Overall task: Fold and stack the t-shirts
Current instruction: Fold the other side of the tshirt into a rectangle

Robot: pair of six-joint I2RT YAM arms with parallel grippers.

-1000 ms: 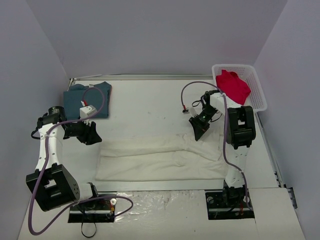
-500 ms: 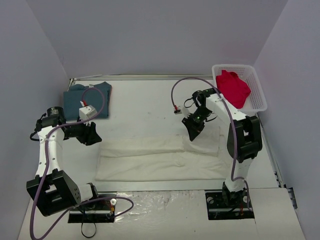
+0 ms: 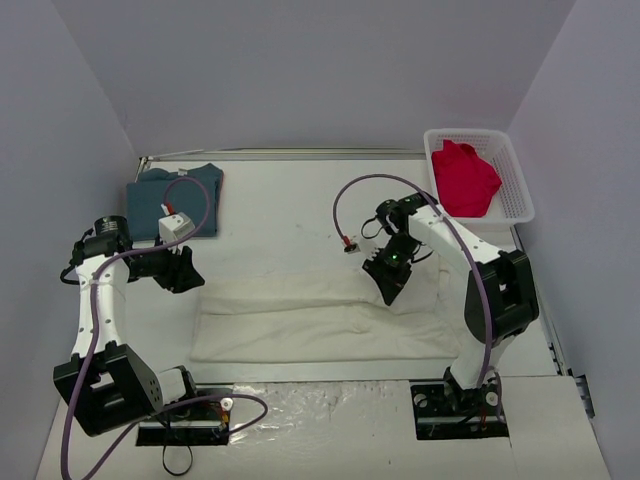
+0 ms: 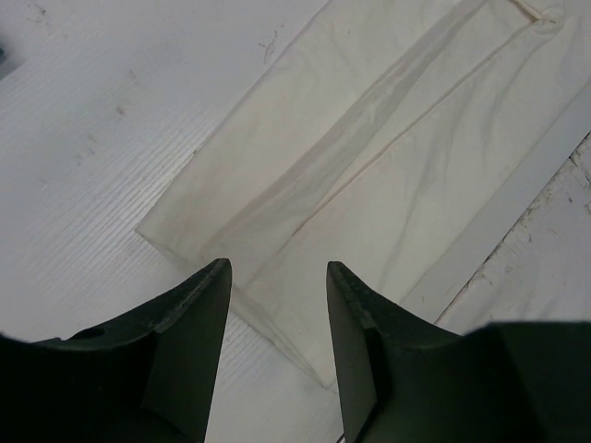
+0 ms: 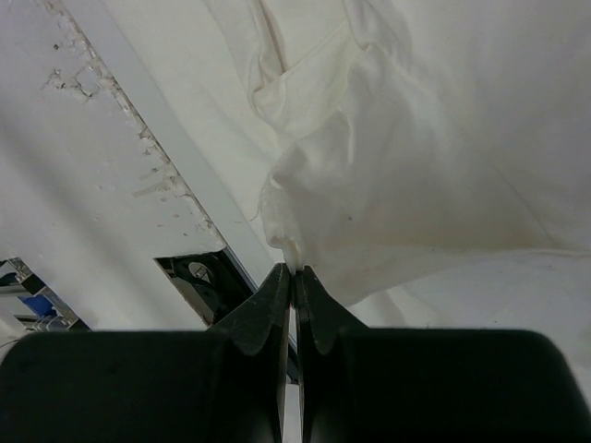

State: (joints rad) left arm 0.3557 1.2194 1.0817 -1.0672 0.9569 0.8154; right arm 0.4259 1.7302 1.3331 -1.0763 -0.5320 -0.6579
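The cream-white t-shirt (image 3: 310, 320) lies as a long folded band across the table's front; it also shows in the left wrist view (image 4: 388, 166). My right gripper (image 3: 390, 290) is shut on its right end and holds that cloth (image 5: 388, 185) lifted and drawn leftward. My left gripper (image 3: 190, 275) is open and empty, well above the table by the shirt's left corner (image 4: 162, 231). The teal-blue t-shirt (image 3: 190, 195) lies folded at the far left. The bright red t-shirt (image 3: 465, 178) sits in the basket.
A white lattice basket (image 3: 515, 180) stands at the far right corner. Grey walls close the table's sides and back. A silver strip (image 3: 330, 370) runs along the near edge, with the arm bases along it.
My right gripper has moved up and toward the near edge, dragging the shirt's right end over the band. The left gripper has barely moved.
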